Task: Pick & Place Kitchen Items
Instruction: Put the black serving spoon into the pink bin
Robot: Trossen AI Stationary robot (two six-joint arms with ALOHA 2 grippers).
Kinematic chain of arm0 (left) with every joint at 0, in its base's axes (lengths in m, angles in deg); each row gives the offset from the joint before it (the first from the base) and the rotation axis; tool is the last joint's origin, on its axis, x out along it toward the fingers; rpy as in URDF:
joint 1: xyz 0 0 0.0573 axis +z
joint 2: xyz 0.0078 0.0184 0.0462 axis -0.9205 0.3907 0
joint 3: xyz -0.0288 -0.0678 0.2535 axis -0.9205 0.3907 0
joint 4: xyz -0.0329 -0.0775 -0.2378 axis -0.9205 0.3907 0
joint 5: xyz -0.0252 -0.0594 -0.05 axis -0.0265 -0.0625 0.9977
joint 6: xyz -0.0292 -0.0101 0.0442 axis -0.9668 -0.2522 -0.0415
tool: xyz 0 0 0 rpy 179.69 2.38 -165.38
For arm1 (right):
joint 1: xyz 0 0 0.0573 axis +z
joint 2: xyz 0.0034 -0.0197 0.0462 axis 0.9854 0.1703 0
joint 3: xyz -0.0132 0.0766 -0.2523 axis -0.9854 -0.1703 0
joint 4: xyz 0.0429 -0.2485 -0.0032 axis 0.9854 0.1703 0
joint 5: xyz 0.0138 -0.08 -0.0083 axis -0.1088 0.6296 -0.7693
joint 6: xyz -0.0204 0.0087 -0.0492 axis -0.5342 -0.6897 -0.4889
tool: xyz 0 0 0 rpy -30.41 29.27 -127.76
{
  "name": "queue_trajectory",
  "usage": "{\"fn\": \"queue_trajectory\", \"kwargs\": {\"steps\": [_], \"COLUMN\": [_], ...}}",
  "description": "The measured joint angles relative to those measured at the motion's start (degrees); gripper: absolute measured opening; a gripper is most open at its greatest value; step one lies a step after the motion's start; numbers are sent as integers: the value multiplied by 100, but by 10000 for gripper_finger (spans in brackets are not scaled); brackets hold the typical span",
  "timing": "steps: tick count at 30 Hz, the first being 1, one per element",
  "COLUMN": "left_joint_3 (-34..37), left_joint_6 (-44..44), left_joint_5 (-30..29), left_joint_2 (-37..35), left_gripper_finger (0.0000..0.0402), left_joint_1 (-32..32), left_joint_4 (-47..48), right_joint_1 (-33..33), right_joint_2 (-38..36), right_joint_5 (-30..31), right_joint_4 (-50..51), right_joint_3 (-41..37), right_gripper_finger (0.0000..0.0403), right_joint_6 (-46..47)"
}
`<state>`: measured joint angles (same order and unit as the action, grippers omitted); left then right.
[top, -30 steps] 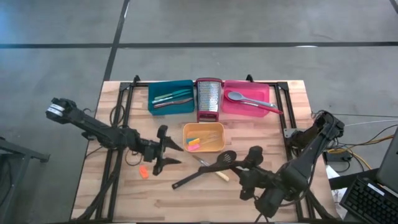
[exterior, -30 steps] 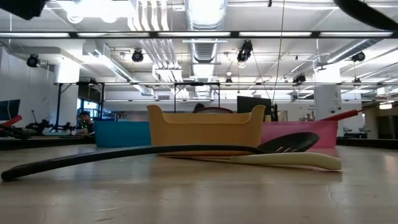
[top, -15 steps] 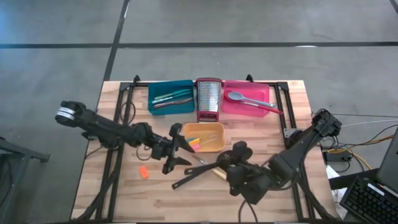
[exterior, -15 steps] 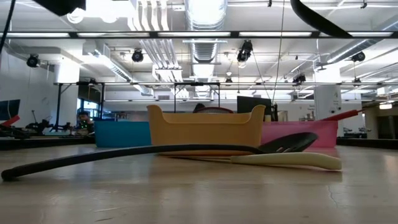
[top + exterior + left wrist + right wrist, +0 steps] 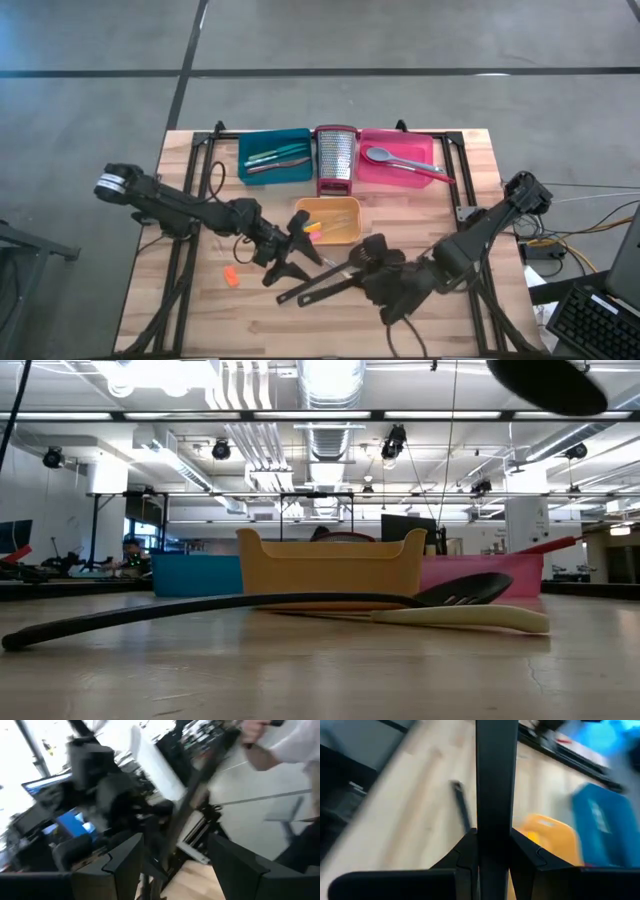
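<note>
Left claw (image 5: pixel 300 262), high view: fingers spread wide, nothing between them, poised above the table (image 5: pixel 200 320) just beside the orange tray (image 5: pixel 340 207). Right claw (image 5: pixel 385 278) close by on the other side, shut on the long black spoon (image 5: pixel 372 250), handle end reaching toward the left claw. Slotted spatula (image 5: pixel 320 285) flat on the boards between the two claws, partly under the right one. Small orange piece (image 5: pixel 231 276) loose, well apart toward the left arm's side.

Low view: spatula (image 5: pixel 470 588) down on the table, head lying over a cream-handled tool (image 5: pixel 470 618), handle running off long and low. Dark oval up top (image 5: pixel 545 385), probably the spoon's bowl in the air.

Left wrist view: blurred; both fingers (image 5: pixel 125 865) well apart, empty.

Right wrist view: claw (image 5: pixel 495 855) pinching the spoon's handle (image 5: pixel 495 770), fingers tight on either side, orange tray (image 5: pixel 545 835) ahead.

Handling, judged: spoon light, stiff, smooth plastic; long lever, so likely to swing or slip round in a narrow pinch. Best held mid-handle, nearer the bowl for balance. Spatula much the same: grip across the handle, clear of the crossing with the cream tool.
</note>
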<state>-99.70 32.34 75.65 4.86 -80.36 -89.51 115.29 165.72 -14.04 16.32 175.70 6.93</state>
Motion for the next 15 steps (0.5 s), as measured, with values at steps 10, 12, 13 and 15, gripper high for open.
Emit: {"fn": "queue_trajectory", "kwargs": {"steps": [10, 12, 13, 15], "left_joint_3": [-12, -12, -12, -12], "left_joint_6": [-23, -25, -23, -20], "left_joint_5": [671, 783, 842, 1038], "left_joint_2": [-139, -185, -202, -210], "left_gripper_finger": [225, 225, 225, 225], "left_joint_1": [-10, -24, -25, -28], "left_joint_4": [124, 120, 111, 109], "right_joint_1": [-455, -540, -578, -639], "right_joint_2": [-181, -182, -182, -187], "right_joint_5": [-1727, -1792, -1858, -1945], "right_joint_4": [-894, -1113, -1191, -1404], "right_joint_3": [-323, -516, -586, -709], "right_gripper_finger": [62, 62, 62, 62], "right_joint_6": [-445, -519, -592, -770]}}
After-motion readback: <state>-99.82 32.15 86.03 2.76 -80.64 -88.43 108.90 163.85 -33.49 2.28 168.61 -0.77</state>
